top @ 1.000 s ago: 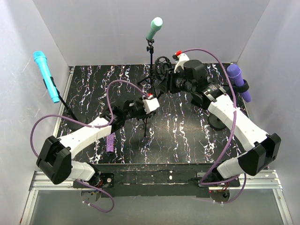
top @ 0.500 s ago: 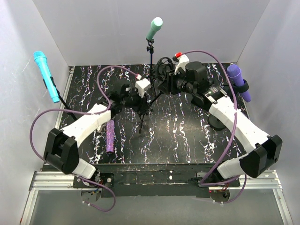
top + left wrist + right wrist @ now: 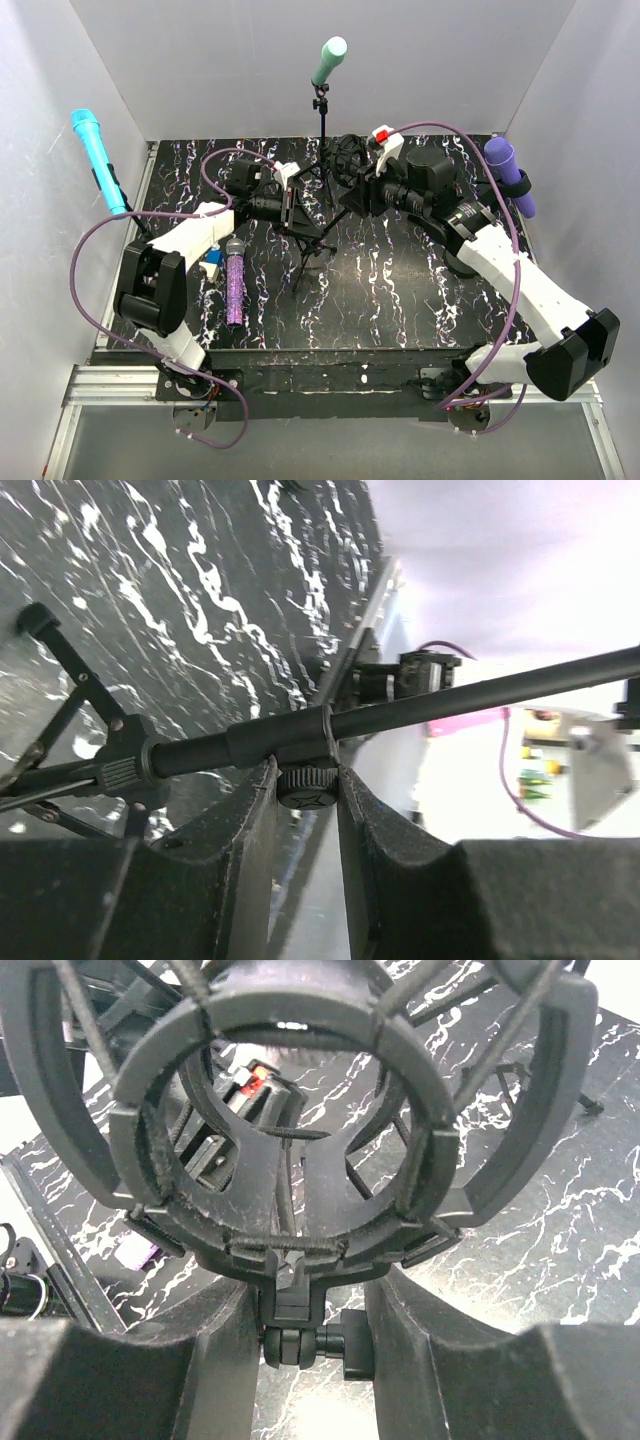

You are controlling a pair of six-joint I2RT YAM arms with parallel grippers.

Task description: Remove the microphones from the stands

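The black tripod stand [image 3: 312, 246] stands mid-table with an empty shock mount [image 3: 300, 1248] on top. A purple glitter microphone [image 3: 233, 285] lies flat on the table, left of the stand. My left gripper [image 3: 290, 205] is shut on the stand's pole [image 3: 450, 695], its fingers pinching the small knob [image 3: 307, 788] of the clamp. My right gripper [image 3: 350, 190] is shut on the pivot joint [image 3: 300, 1340] under the shock mount, whose ring holds nothing.
Three other microphones sit on stands around the edge: teal [image 3: 328, 60] at the back, cyan [image 3: 97, 160] on the left, purple [image 3: 510, 175] on the right. A small blue and white object [image 3: 211, 266] lies by my left arm. White walls enclose the table.
My left hand made about a quarter turn almost in place, and its gripper closed on the stand's pole. The purple glitter microphone on the table is now fully uncovered. My right gripper barely moved.
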